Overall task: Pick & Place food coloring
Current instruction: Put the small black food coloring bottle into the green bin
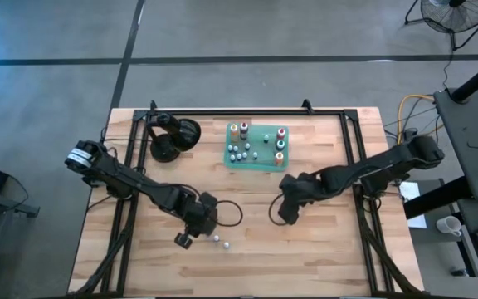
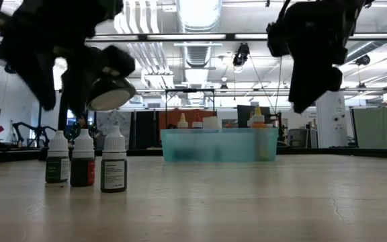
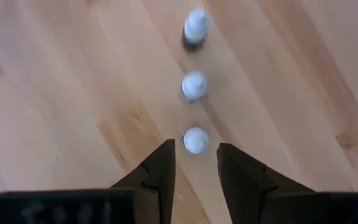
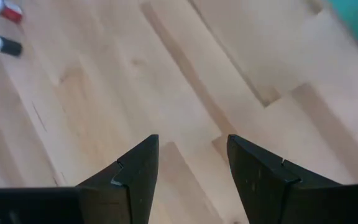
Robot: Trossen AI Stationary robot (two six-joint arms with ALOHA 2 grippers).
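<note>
Left gripper (image 3: 194, 163): hung above the wood table (image 1: 322, 249), fingers apart and empty; it pointed down at a row of bottles
Nearest bottle (image 3: 195, 139): white cap seen just beyond the fingertips, in line with the gap between them — not touched
Other two bottles (image 3: 193, 86): farther out along the same line, each standing upright on the boards; the low view showed all three (image 2: 84, 158) as small dark bottles with white caps, close together
Right gripper (image 4: 188, 163): also over the table, off to the side of the left one and well apart from it; fingers spread, nothing between them, bare planks below
Green tray (image 1: 260, 163): beyond both grippers, nearer the table's far edge; it held the rest of the food coloring (image 1: 256, 143) — a few taller coloured bottles and a cluster of small whitish ones
</note>
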